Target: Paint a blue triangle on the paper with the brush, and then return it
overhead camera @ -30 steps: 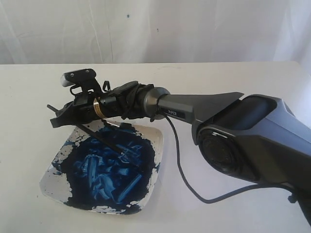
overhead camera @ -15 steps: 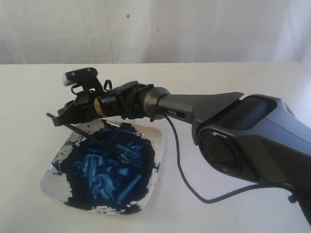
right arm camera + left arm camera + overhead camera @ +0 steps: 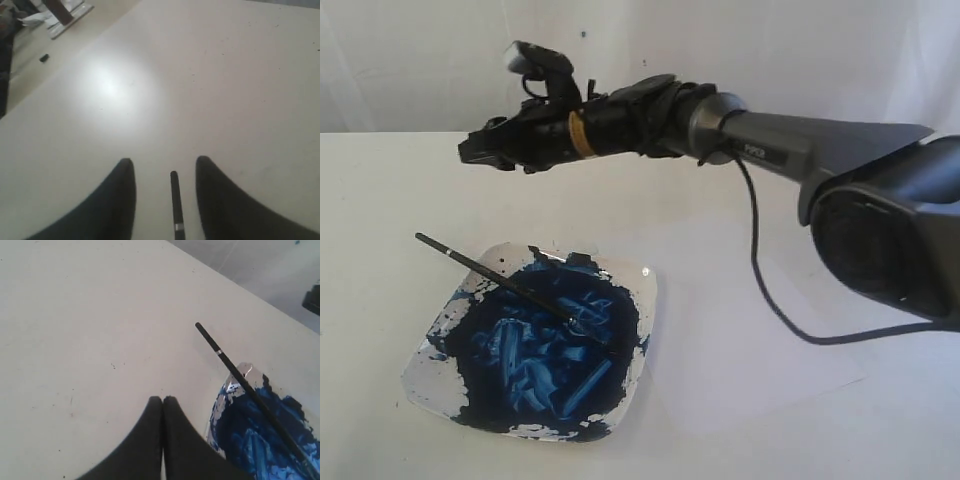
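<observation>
**Exterior view: brush lying on the dish, right gripper empty above it**

- The brush [image 3: 492, 276] lies across the far-left corner of the dish [image 3: 642, 290]. Its bristle end sits in the blue paint and its handle end sticks out past the rim, over the table [image 3: 380, 200].
- Long axis: a diagonal, from the handle end at far left to the bristles near the dish centre.
- The right gripper [image 3: 472, 154] hangs well above the handle end, slightly beyond it, and touches nothing. The brush is below it.
- In the right wrist view the fingers are spread with nothing between them at finger level. The handle end [image 3: 174, 200] shows in the gap, lower down, running roughly along the gripper's own line. A straight descent looks likely to straddle the handle.
- In the left wrist view the left gripper [image 3: 162, 399] has its fingers pressed together and holds nothing. It hangs well above bare table, just beside the dish's near-left edge. The brush [image 3: 250, 392] runs diagonally ahead of it, apart from the fingertips.
- Nearer arm: both are at about the same height, but the right is the one lined up over the handle.
- I can't see a blue triangle in any view, and I can't pick the paper out from the table with confidence.
- My read: with the brush resting on the dish, this looks like the return step. I can't confirm the painting from here.
</observation>
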